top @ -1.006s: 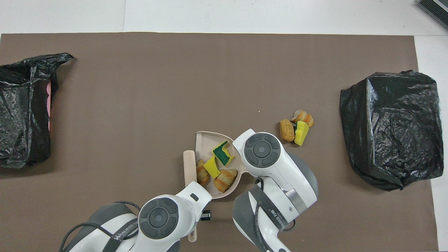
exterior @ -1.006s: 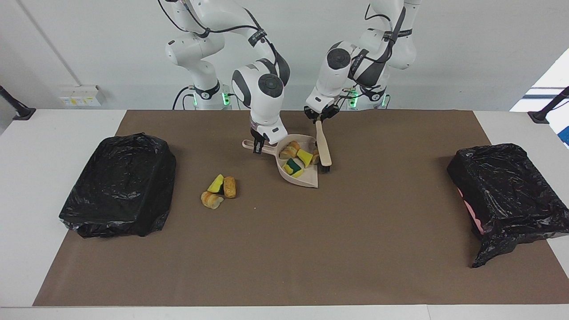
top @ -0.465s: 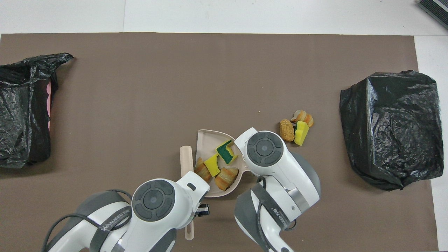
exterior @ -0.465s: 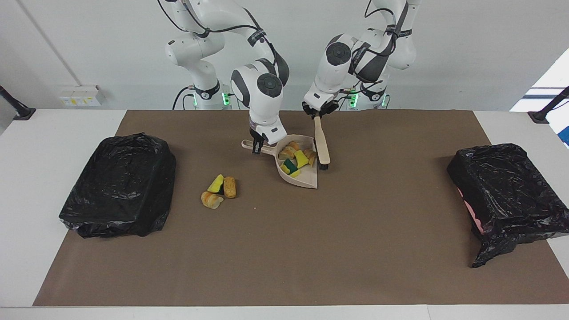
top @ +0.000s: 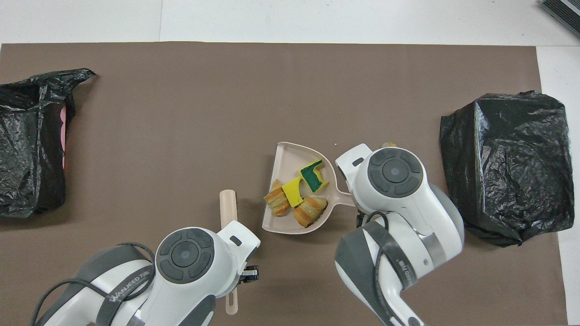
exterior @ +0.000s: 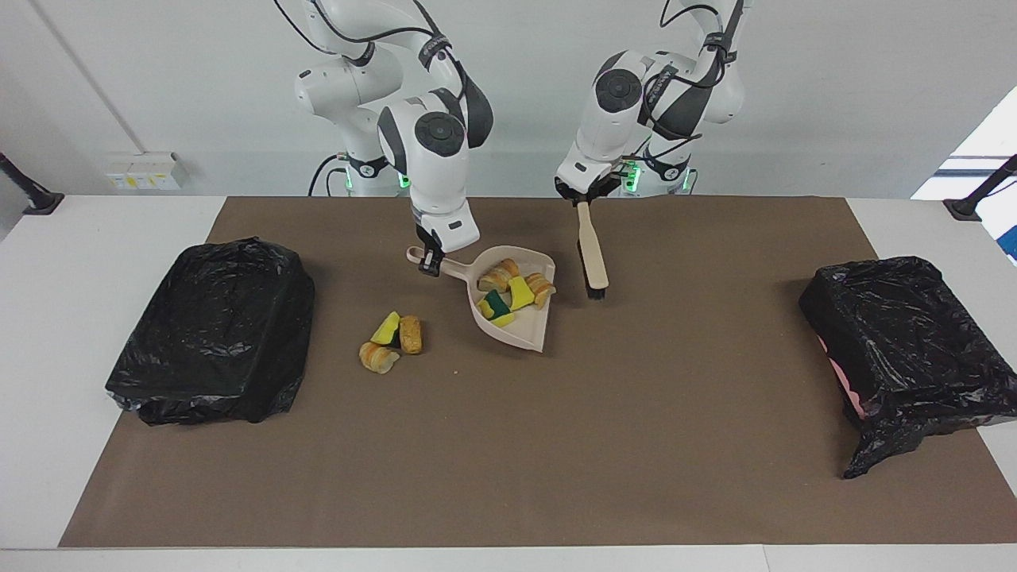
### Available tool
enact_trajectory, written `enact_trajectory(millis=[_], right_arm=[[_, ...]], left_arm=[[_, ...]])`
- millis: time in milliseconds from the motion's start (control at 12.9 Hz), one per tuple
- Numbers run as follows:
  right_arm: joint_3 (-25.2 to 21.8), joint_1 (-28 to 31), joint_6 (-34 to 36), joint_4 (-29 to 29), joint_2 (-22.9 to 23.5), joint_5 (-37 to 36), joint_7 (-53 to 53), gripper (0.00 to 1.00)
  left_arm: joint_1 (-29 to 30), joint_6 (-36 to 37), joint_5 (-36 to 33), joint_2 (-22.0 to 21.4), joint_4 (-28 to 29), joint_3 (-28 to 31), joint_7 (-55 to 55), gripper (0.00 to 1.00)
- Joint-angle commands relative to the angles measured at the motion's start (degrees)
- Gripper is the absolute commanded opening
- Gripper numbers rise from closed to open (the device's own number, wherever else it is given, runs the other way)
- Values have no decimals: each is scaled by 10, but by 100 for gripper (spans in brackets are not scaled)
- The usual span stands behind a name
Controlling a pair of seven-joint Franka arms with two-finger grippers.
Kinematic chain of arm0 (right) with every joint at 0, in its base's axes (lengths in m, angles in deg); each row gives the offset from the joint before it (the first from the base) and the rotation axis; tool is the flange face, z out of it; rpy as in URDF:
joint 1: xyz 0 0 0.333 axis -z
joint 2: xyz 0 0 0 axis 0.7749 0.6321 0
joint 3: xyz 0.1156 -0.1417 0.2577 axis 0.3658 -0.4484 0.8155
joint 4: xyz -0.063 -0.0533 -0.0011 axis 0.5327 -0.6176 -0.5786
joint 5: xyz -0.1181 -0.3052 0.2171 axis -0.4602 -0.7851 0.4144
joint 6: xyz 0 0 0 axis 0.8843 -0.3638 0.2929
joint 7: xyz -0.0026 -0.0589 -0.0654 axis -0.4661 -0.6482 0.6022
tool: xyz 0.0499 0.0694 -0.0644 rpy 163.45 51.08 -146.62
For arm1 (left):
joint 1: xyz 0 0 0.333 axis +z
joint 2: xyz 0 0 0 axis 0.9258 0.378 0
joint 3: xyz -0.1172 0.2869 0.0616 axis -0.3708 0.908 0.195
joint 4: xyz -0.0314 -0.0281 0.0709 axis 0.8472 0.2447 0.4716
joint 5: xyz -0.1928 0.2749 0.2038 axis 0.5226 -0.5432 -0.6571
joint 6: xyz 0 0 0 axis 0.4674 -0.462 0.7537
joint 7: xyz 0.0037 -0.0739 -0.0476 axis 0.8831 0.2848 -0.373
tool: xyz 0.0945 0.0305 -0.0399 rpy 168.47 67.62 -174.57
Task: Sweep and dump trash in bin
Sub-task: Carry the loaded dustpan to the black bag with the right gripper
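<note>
Right gripper (exterior: pixel 430 266): clamped on the handle of the beige plastic dustpan (exterior: pixel 515 314), centre of the facing frame; pan raised, mouth tilted toward the viewer
Left gripper (exterior: pixel 582 195): fingers together around the handle of the beige wooden brush (exterior: pixel 592 258), upper centre of the facing frame; bristles hang clear of the pan
Trash in pan: four small sponge-like scraps (exterior: pixel 512 287), yellow, green-and-yellow and orange-tan
Trash on mat: three scraps (exterior: pixel 392 342) at centre-left of the facing frame, between the pan and the black-bagged bin (exterior: pixel 214 330) at frame left
Second bin: black-bagged bin (exterior: pixel 906 342) at frame right
Step in hand: carrying the load; keep the mouth no lower than the heel so nothing slides out; travel slowly; tip only once over the bin
Change since earlier frame: pan has shifted toward frame left and lifted; brush has drawn away from the pan rim toward frame right; the three loose scraps are unmoved
</note>
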Motion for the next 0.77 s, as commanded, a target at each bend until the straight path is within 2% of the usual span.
enact_trajectory(millis=[0, 155, 387, 697], right_arm=[[4, 64, 59, -48, -20, -3, 53, 0], [4, 133, 87, -70, -37, -2, 114, 0], [0, 242, 115, -95, -43, -1, 230, 0], [-2, 413, 61, -104, -35, -15, 395, 0]], left_arm=[[-15, -12, -12, -42, 39, -30, -33, 0], [-37, -54, -12, -47, 67, -58, -86, 0], [-92, -118, -12, -47, 100, -60, -144, 0], [-152, -192, -11, -35, 135, -60, -185, 0]])
